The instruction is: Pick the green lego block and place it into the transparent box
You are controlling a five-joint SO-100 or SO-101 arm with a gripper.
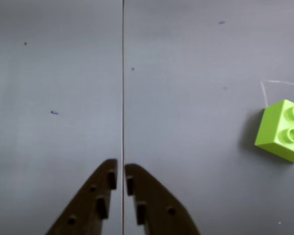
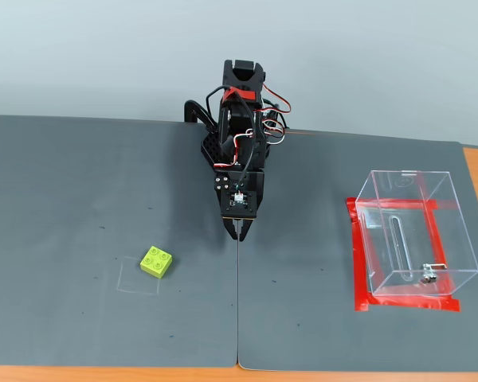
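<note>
**Grey mat, idle gripper, block off to one side**

Grey matte mat (image 2: pixel 103 175) in two sheets meeting at a thin seam (image 1: pixel 123 78); we see the gripper (image 1: pixel 121 171) poised right over that seam, its dark plastic fingers (image 1: pixel 100 193) drawn to a narrow slit and holding nothing. The block (image 2: pixel 157 261), a glossy lime brick with round studs, sits on the mat at a corner of a faint chalked square (image 2: pixel 139 276), to the gripper's left in the fixed view and at the right edge of the wrist view (image 1: pixel 284 129); the box (image 2: pixel 410 235), clear thin-walled acrylic on red tape (image 2: pixel 358 255) with a small metal fitting (image 2: pixel 427 276), stands well apart on the far side. We judge the main risks thus: the jaws, left this narrow, would strike the studs and shove the smooth brick across the mat; the brick lies turned against the jaw line, so an unaligned grasp may pinch corners and slip; a low carry could clip the box's thin rim.
</note>
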